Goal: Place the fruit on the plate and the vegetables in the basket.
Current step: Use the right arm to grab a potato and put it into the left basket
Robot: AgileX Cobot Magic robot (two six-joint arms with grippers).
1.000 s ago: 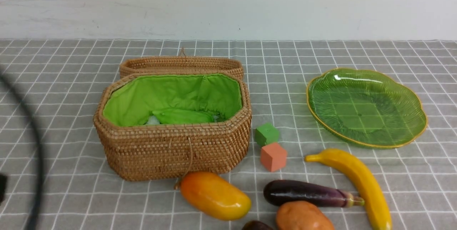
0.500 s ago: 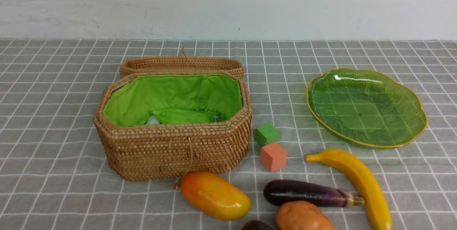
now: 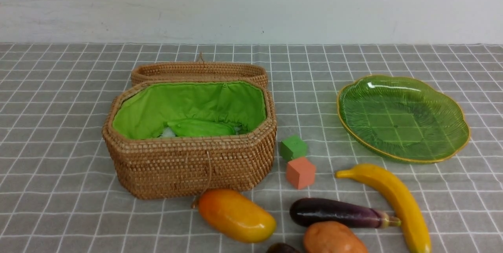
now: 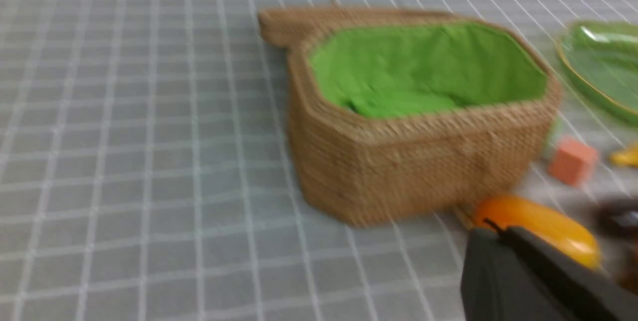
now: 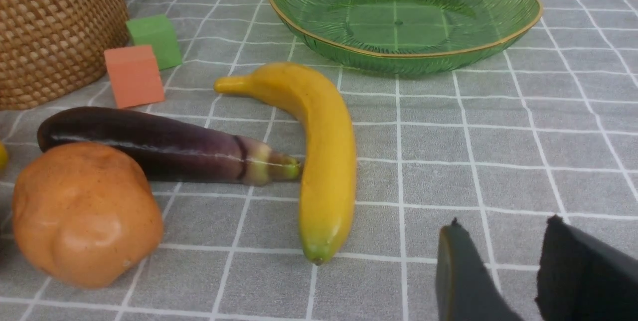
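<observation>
Dark cable at left edge of front view 1 second ago: gone now. Fruit and veg not moved.

Left gripper (image 4: 491, 226) closed, empty; mango (image 3: 235, 215) just past it. Right gripper (image 5: 503, 225) part open, empty, near banana (image 3: 393, 198) end.

Basket (image 3: 188, 166) holds green veg (image 3: 200, 128) and white bit (image 3: 169, 132). Plate (image 3: 401, 119) bare. Eggplant (image 3: 334, 212), potato (image 3: 334, 239) on bench (image 3: 59, 127), eggplant tip just beside banana.

Guess: left arm backed off; banana to plate next.

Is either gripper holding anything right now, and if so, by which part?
Nothing is held. The left gripper is shut with nothing in it; the right gripper has its jaws apart and empty, short of the banana.
</observation>
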